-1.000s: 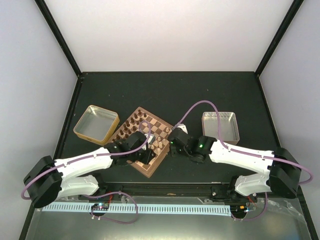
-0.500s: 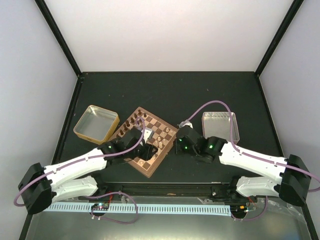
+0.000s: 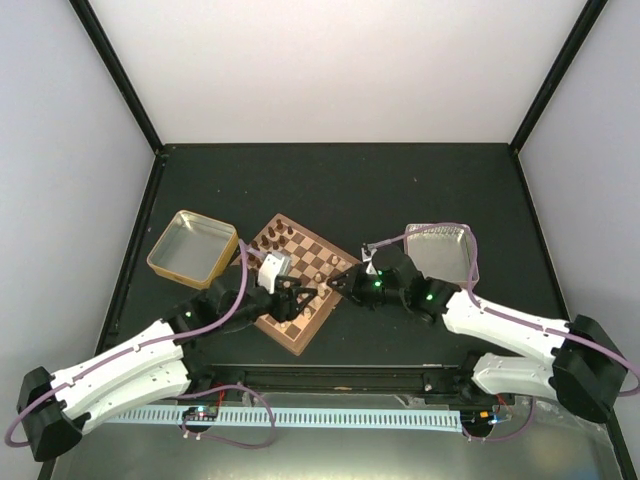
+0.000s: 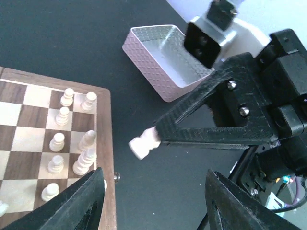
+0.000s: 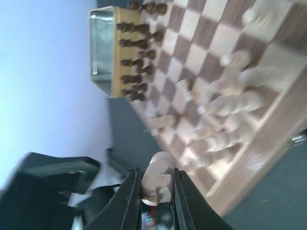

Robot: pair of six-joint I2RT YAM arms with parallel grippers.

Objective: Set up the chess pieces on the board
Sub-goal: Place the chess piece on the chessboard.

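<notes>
The board [image 3: 300, 335] lies turned diamond-wise, with dark chess pieces [image 3: 274, 240] along its far-left edge and cream pieces [image 3: 322, 270] towards its near-right edge. My right gripper [image 3: 337, 286] is shut on a cream piece [image 5: 158, 179], held over the board's right corner; the left wrist view shows that piece [image 4: 144, 142] sticking out of the right fingertips beside the board [image 4: 108, 124]. My left gripper [image 4: 154, 175] is part open and empty, just below the held piece, over the board. Cream pieces [image 4: 57, 141] stand in two rows.
A gold-tan tray [image 3: 193, 245] sits left of the board and shows behind the dark row [image 5: 103, 48]. A pinkish tray [image 3: 441, 250] sits right of it, behind the right arm [image 4: 163, 57]. One cream piece [image 5: 162, 121] lies on its side on the board.
The right gripper has risen a little and swung round to point left at the board's corner with the cream piece. The left gripper has risen, still over the board.
</notes>
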